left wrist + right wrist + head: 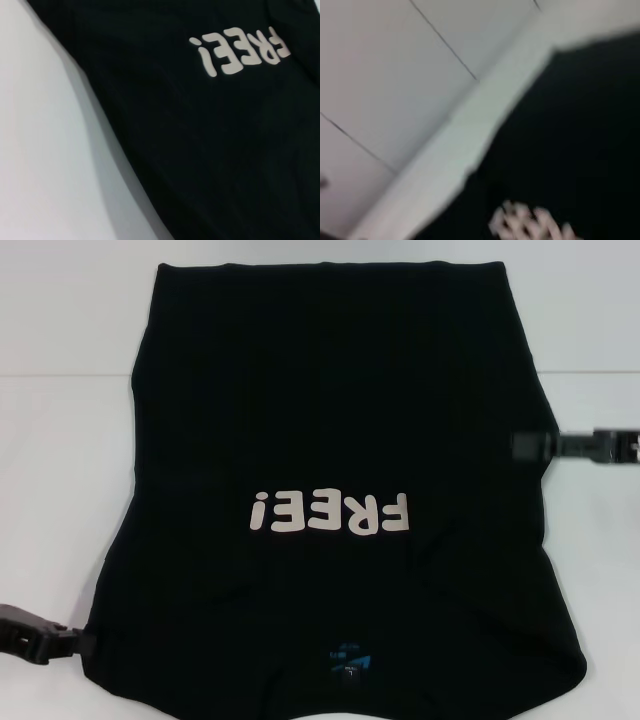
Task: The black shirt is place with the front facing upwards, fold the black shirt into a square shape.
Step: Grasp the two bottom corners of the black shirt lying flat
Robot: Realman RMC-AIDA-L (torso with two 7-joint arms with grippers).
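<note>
Black shirt (340, 420) spread flat, front up, over most of the white table (60, 440); sleeves tucked in, outline roughly a tall block, wider toward the robot; pale "FREE!" lettering (330, 512) upside down from the head view, below the shirt's middle; small blue neck label (348, 662) at the near edge, close to the robot.

Left gripper (78, 642) low at the near left corner of the shirt, touching the cloth's edge; whether its fingers pinch the cloth or stand apart, cannot tell, tips lost against the black fabric.

Right gripper (530, 447) at the shirt's right edge, about halfway up, reaching in from the right; dark tip against the hem; open or closed, cannot tell.

Left wrist view: black cloth (210, 150) filling most of the picture, lettering (240, 50) near one corner, bare table (45, 150) beside the shirt's edge.

Right wrist view: blurred; black cloth (570, 140) against the pale table edge (450, 150), a smear of the lettering (525, 222) barely readable.
</note>
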